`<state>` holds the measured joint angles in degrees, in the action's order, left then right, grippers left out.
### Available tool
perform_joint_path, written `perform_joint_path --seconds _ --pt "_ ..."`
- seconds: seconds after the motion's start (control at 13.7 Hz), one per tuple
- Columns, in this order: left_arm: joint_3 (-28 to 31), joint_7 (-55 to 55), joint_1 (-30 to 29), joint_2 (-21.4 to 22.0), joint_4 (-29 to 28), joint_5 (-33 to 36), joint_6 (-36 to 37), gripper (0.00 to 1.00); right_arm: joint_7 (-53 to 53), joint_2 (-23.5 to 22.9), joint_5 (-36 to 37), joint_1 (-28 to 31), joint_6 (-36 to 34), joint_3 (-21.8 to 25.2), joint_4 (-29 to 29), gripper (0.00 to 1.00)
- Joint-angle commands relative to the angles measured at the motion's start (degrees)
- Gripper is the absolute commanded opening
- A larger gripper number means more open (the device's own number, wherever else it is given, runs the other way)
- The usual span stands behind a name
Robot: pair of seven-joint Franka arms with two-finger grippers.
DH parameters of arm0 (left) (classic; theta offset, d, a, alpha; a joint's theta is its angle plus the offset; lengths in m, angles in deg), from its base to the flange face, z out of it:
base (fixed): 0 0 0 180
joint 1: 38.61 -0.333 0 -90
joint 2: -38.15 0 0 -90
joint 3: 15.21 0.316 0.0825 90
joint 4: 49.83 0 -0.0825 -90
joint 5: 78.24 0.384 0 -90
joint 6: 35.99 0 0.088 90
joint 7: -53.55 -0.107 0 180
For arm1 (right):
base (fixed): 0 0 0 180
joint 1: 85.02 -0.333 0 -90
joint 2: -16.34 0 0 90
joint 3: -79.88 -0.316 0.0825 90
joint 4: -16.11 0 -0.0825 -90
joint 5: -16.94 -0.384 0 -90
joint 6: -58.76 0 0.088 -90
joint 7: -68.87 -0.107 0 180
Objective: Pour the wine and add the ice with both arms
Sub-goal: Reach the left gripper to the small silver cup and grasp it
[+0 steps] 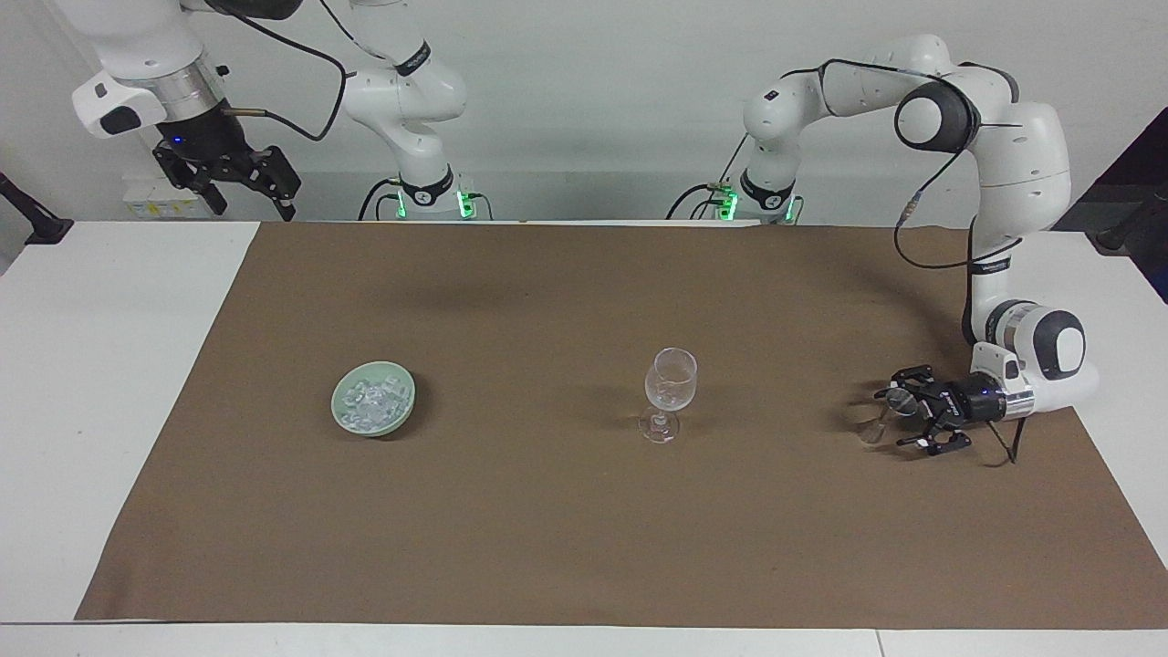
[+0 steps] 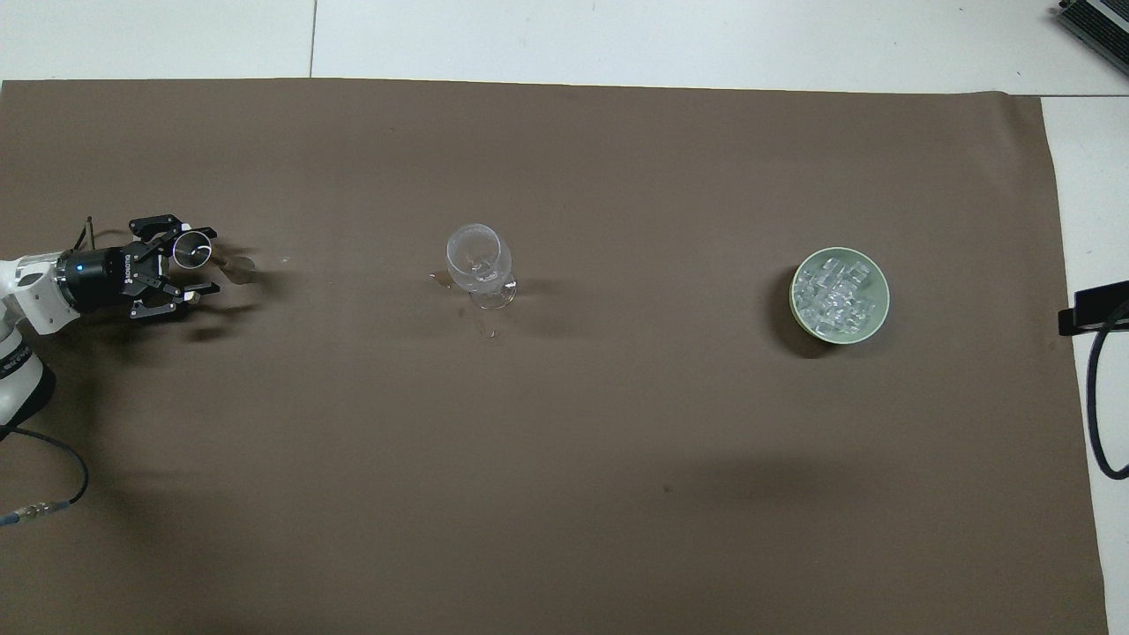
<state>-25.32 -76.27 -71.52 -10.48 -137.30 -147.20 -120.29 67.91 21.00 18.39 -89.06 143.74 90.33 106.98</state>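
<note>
— While the right gripper [image 1: 245,185] hangs open above the table's edge, where is the ice [image 1: 372,402]?
— In a green bowl [image 1: 347,422]; a glass [image 1: 670,393] stands mid-cloth.
— And the left gripper [image 1: 907,417]?
— Low, fingers spread around a small metal jigger.

A plain pale wall [image 1: 584,82] rises at my end of the room, evenly lit. Below me a white tabletop [image 1: 100,365] carries a large brown sheet [image 1: 584,529] covering most of it. A seam [image 2: 311,40] splits the white surface into panels. A dark object [image 2: 1094,18], perhaps some equipment, sits at one corner.
</note>
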Motion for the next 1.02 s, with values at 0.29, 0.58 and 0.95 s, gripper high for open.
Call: perform_joint_path --seconds 0.29,0.58,0.95 --pt "-0.3 -1.7 -0.1 -1.2 0.5 -1.5 1.2 0.76 0.2 0.2 0.2 0.6 0.6 -0.5 0.4 1.0" --pt "-0.4 -1.7 -0.1 -1.2 0.1 -1.5 1.3 0.62 0.2 0.2 0.2 0.6 0.6 -0.5 0.4 1.0" --pt "-0.5 -1.7 0.0 -1.3 -0.1 -1.9 1.3 0.56 0.2 0.2 0.2 0.6 0.6 -0.5 0.4 1.0"
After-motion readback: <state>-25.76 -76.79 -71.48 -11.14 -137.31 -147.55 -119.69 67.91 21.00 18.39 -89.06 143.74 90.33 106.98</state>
